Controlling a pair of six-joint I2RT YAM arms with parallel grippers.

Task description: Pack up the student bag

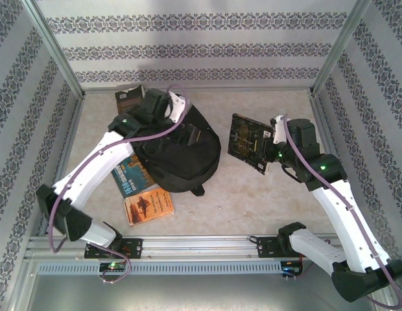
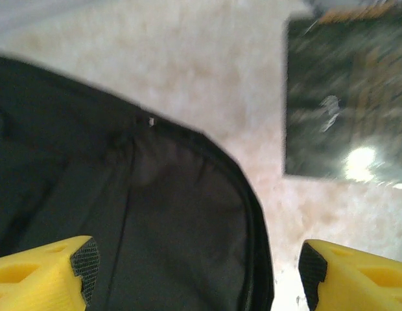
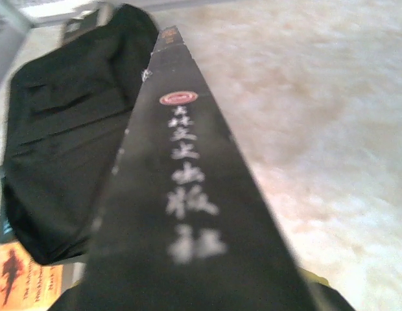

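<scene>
Student bag (image 1: 181, 155) lies flat, left of centre on the table (image 1: 253, 207), with 2 books, a blue book (image 1: 133, 173) and an orange book (image 1: 148, 207), just beside its near-left edge. My left gripper (image 2: 198, 265) hovers over the bag's far end, jaws wide apart with nothing between them, I reckon to lift the opening. Right gripper (image 1: 273, 146) is clamped on a dark book (image 1: 248, 141), held tilted off the table, probably lined up to slide in. Overhead gives me the whole layout; the right wrist view shows the book's spine lettering pointing straight at the bag, which I can't read from above
</scene>
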